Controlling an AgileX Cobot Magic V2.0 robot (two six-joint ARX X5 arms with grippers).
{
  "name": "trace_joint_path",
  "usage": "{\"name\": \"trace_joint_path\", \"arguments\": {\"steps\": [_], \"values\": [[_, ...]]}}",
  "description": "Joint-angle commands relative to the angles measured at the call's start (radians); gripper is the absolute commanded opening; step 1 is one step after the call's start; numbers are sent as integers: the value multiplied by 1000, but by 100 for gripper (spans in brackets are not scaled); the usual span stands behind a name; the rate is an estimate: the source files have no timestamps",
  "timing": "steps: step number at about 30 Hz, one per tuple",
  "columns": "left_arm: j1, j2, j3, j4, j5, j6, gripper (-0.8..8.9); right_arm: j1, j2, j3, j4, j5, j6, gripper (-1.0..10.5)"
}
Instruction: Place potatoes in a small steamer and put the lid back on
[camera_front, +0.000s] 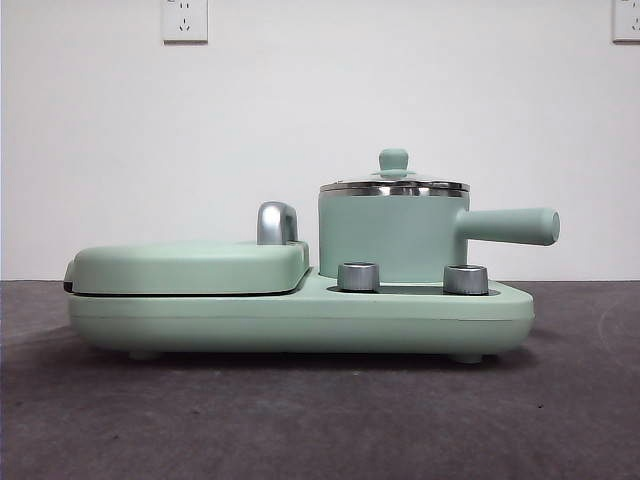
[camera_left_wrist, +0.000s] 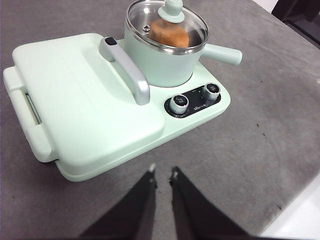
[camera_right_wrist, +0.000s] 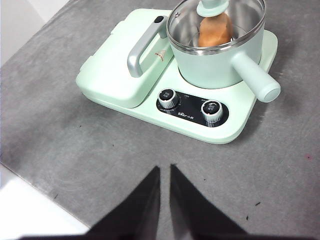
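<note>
The mint green steamer pot stands on the right half of the green cooker base, its straight handle pointing right. The glass lid with its green knob rests on the pot's chrome rim. Through the glass I see the orange-brown potato inside the pot. My left gripper and right gripper hover shut above the grey table, well back from the cooker, holding nothing. Neither arm shows in the front view.
The flat green griddle cover with a chrome handle fills the cooker's left half. Two chrome dials sit in front of the pot. The table's pale edge lies near each gripper.
</note>
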Motion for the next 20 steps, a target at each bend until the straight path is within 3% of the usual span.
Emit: {"name": "trace_joint_path", "arguments": {"steps": [1,16,20], "values": [[-4,1,6,10,0,-6,24,6,5,8,8,3,7,11],[-4,0,6,15,0,-6,24,6,5,8,8,3,7,11],[37,-47,-1,16,-3,-5,24,6,5,8,8,3,7,11]]}}
